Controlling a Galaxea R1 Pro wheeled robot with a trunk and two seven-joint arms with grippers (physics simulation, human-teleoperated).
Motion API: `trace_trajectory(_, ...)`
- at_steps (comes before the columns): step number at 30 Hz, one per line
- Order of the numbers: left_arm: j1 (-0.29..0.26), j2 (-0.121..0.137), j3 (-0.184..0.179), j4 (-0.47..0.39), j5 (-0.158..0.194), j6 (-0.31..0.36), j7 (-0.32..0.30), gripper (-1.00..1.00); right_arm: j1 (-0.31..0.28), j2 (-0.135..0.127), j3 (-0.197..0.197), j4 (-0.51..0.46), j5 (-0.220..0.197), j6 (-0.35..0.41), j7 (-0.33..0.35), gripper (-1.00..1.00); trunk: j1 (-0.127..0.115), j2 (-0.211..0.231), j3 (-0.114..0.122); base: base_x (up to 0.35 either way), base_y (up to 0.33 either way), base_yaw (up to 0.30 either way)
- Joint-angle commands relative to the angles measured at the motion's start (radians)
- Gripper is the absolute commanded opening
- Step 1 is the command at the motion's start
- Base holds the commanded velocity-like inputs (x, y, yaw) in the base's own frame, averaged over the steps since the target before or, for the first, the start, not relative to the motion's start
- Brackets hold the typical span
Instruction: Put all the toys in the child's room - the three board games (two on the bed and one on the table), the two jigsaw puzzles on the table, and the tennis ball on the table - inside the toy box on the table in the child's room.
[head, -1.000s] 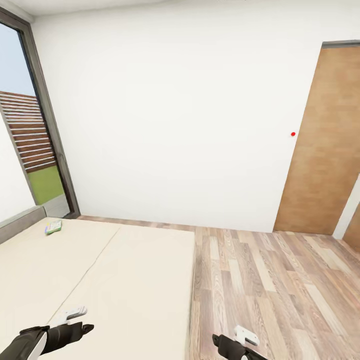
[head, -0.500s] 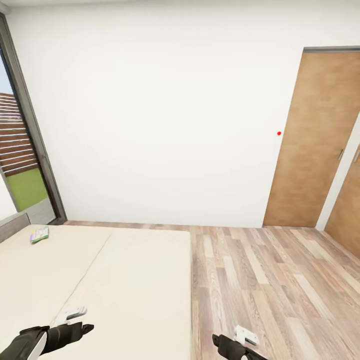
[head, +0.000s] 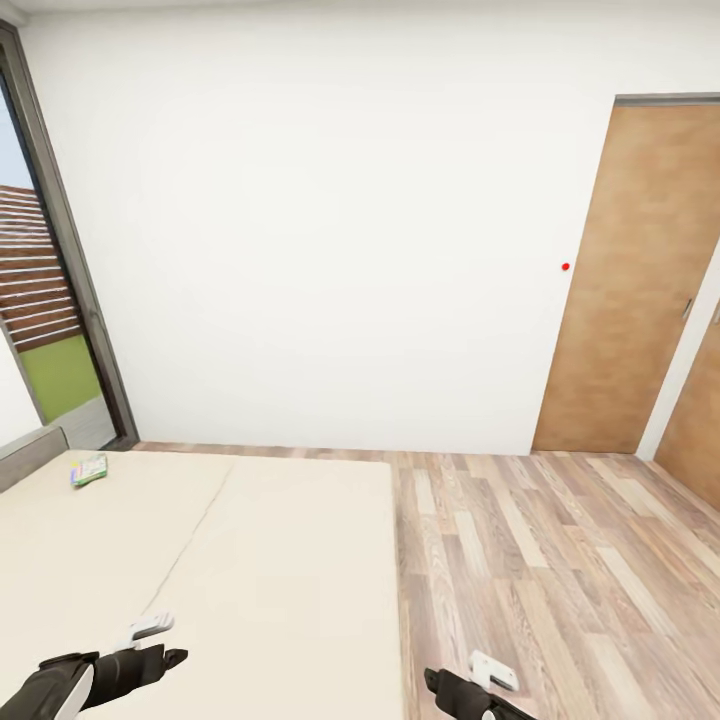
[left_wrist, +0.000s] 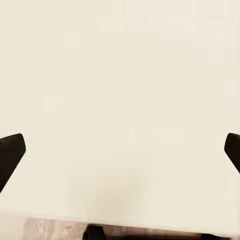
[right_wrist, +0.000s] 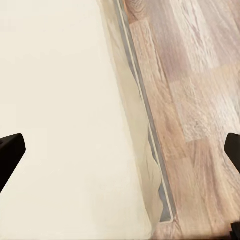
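Note:
One board game (head: 88, 469), a small flat green-white box, lies on the bed (head: 250, 560) at its far left end, close to the grey headboard (head: 30, 455). My left gripper (head: 172, 656) hovers low over the near part of the beige mattress, far from the box. In the left wrist view the gripper (left_wrist: 120, 150) is open, its dark fingertips (left_wrist: 10, 150) wide apart over bare mattress. My right gripper (head: 432, 680) hangs by the bed's right edge. The right wrist view shows it (right_wrist: 120, 150) open above the mattress edge (right_wrist: 135, 130) and the wood floor. The table and toy box are out of view.
A white wall (head: 330, 240) closes the far side. A tall dark-framed window (head: 50, 310) stands at the left beyond the headboard. Brown doors (head: 640, 280) are at the right. Wood-plank floor (head: 560, 570) runs along the bed's right side.
The whole head view swung right, then a little back left, so the camera turned. Both arms hold the same places in the picture.

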Motion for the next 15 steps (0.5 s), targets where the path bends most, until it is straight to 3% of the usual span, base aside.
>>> trace_trajectory(1, -0.001, -0.001, 0.006, -0.001, 0.001, 0.009, -0.005, 1.0, -0.001, 0.001, -0.002, -0.002, -0.011, 0.005, -0.005, 1.0, 0.0, -0.002, -0.002, -0.026, 0.079, -0.001)
trace_trajectory(13, -0.001, -0.001, 0.006, -0.001, 0.001, 0.009, -0.005, 1.0, 0.0, 0.001, -0.002, 0.006, -0.008, -0.006, -0.007, 1.0, 0.0, -0.002, -0.002, -0.037, 0.213, 0.0)
trace_trajectory(15, 0.0, -0.012, 0.004, -0.001, -0.001, 0.004, -0.003, 1.0, -0.001, 0.012, -0.002, -0.001, -0.004, -0.006, -0.007, 1.0, 0.0, -0.002, -0.002, 0.0, 0.004, 0.0)
